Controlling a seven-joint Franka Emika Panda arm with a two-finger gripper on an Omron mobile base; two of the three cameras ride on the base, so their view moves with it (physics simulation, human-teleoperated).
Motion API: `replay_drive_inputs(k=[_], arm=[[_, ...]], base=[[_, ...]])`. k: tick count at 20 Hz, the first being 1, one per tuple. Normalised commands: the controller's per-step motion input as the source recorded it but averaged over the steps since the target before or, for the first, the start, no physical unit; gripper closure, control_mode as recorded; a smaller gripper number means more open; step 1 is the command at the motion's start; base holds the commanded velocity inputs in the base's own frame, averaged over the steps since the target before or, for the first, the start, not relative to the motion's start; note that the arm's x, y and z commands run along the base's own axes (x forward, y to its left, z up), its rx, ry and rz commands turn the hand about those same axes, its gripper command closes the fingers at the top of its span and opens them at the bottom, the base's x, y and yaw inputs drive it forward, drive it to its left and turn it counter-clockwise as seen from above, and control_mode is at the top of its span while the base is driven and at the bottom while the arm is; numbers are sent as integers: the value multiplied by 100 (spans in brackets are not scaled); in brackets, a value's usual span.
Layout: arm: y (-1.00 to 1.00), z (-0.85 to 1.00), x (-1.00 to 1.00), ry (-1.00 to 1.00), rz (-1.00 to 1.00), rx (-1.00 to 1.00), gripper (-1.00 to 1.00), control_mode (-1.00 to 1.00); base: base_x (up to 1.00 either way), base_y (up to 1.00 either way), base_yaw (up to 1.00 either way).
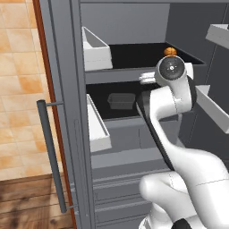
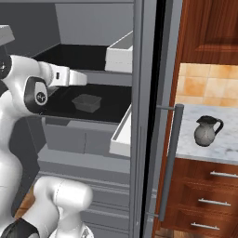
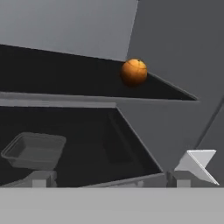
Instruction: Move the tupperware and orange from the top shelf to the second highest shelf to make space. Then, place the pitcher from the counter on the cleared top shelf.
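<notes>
Gripper [image 3: 109, 181] empty, fingertips apart, aimed into fridge toward small round orange fruit [image 3: 134, 71] at far right of black top shelf [image 3: 65, 70]. Dark grey translucent box [image 3: 34, 150] already on second shelf [image 3: 87, 153]. Judgement: orange next; pot-bellied grey jug [image 2: 206, 130] waits on white marble counter [image 2: 228, 139].

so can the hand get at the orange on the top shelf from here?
Probably yes. The orange sits alone near the right back corner of the top shelf, with open space in front of it. The tupperware lies a shelf lower, out of the way.
</notes>
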Motion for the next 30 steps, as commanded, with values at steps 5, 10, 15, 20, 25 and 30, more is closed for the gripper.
replay_drive_inputs(k=[5,10,15,20,25,30], arm=[[-34,23,13,0,-10,20,-100,-100],[-27,4,0,0,0,11,-100,-100],[-2,0,7,0,0,0,-100,-100],[-22,0,24,-3,-3,0,-100,-100],[-24,15,35,-1,-12,0,-100,-100],[-24,17,48,0,-12,0,-100,-100]], base=[[0,0,0],[0,0,0],[0,0,0],[0,0,0],[0,0,0],[0,0,0]])
